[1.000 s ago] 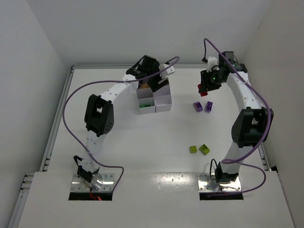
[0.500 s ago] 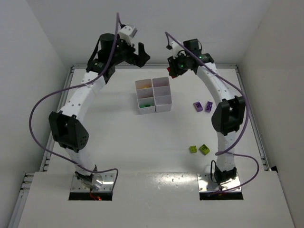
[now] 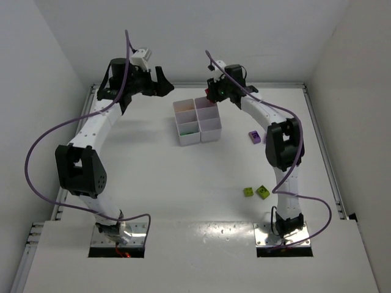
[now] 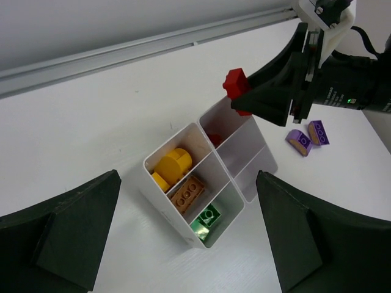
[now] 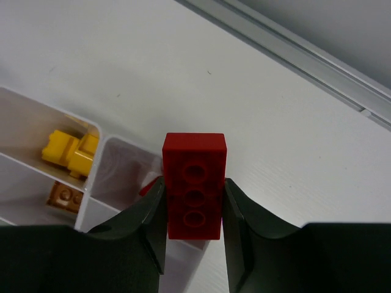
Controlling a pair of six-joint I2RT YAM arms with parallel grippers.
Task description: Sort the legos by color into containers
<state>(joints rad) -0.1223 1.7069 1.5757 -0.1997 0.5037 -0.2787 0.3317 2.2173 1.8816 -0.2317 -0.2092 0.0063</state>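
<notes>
Evidently the step in hand is the dropping of the red brick point(image 5: 194, 183) into the tray point(image 4: 244, 152), and it is best done slowly. The brick is pinched by the right fingers point(image 5: 149, 213) across its short width, and it is held in the air close to the far right corner compartment, where a red piece point(image 4: 214, 139) is already lying. In the right wrist view only the lower left corner of the brick is seen near the tray, and the rest is seen over the tabletop point(image 5: 122, 55) beyond the wall. A little more travel inward is therefore judged to be needed before release. The long axis of the brick lies across the fingers, so that its ends stick out above and below them, tilted rather than level. A face with three round recesses is turned toward the wrist camera. Since the brick looks long against the compartment, it should be lowered close between the walls, tip first, so that it cannot be left bridging the rim or bounced into the empty cell beside it. The left fingers point(image 4: 67, 232) are spread wide, nothing is held between them, and they are well apart from the tray, where they are best left. The yellow bricks point(image 4: 171, 166), orange brick point(image 4: 188, 192) and green brick point(image 4: 208, 217) should not be disturbed.
</notes>
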